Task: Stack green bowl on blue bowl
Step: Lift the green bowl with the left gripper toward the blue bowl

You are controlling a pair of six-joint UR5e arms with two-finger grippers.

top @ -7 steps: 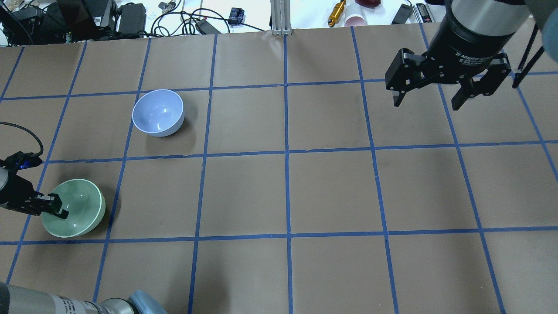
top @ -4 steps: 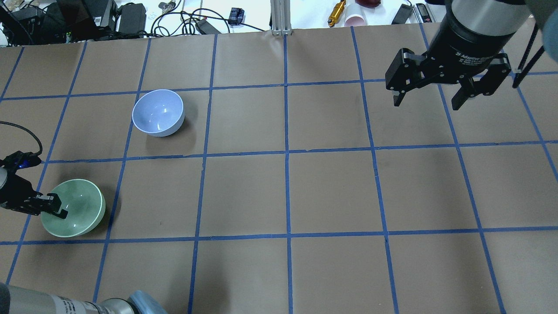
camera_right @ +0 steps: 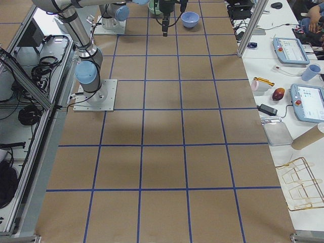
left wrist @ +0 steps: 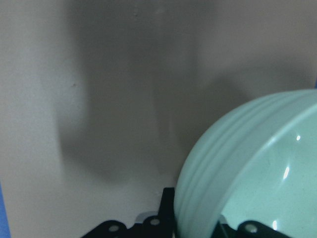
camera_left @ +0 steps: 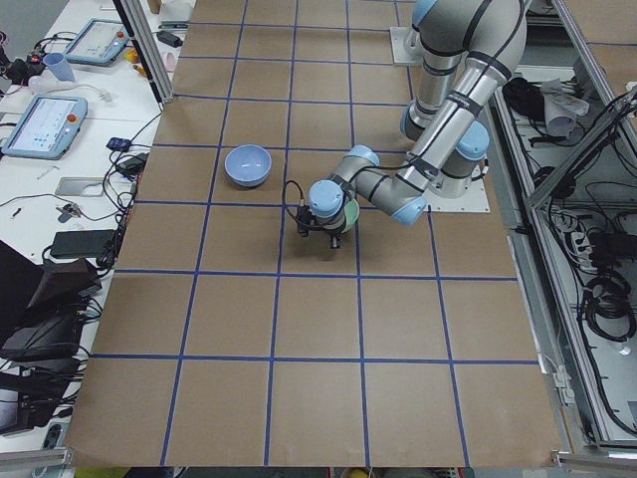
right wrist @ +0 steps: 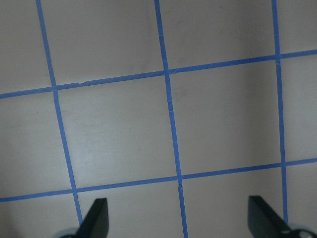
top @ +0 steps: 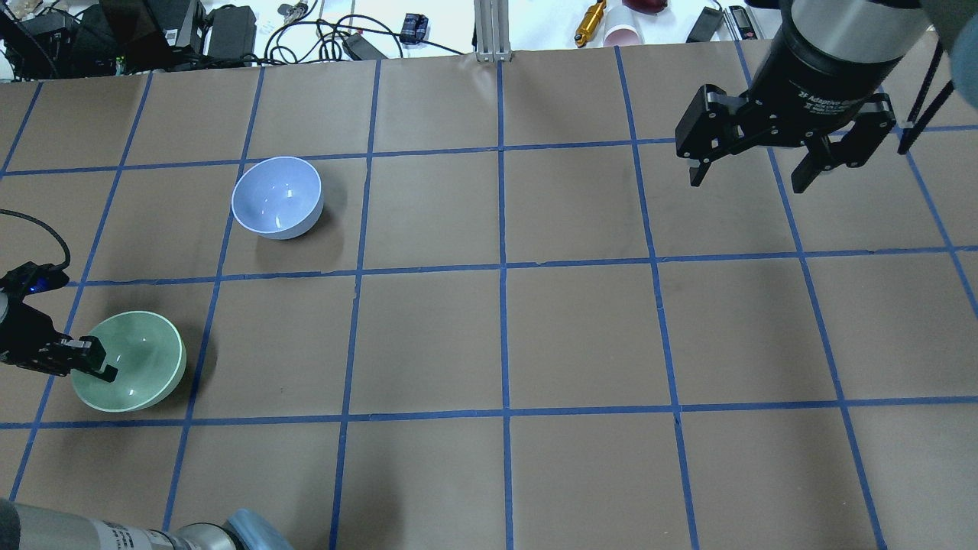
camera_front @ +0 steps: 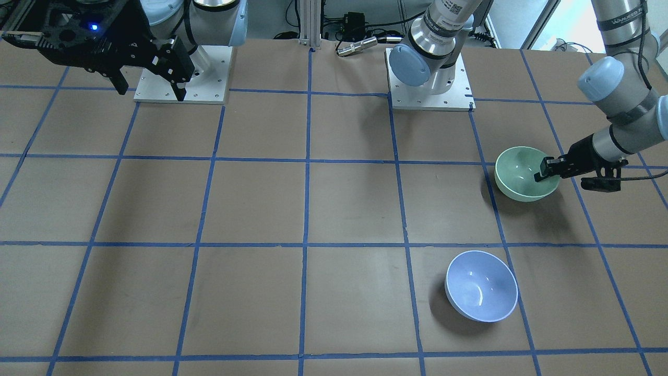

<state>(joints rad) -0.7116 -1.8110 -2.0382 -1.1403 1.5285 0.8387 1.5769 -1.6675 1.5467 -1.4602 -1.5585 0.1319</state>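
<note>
On the robot's left side of the counter (top: 581, 336), the left gripper (top: 98, 365) is clamped on the rim of the green bowl (top: 137, 367), one finger inside. The grasp looks made; carrying and stacking remain. The blue bowl (top: 276, 197) sits well apart, empty. The right gripper (top: 746, 183) hangs wide and idle.

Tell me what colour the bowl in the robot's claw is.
The green bowl is pale mint, with a lighter rim; clearest in the overhead view.
</note>
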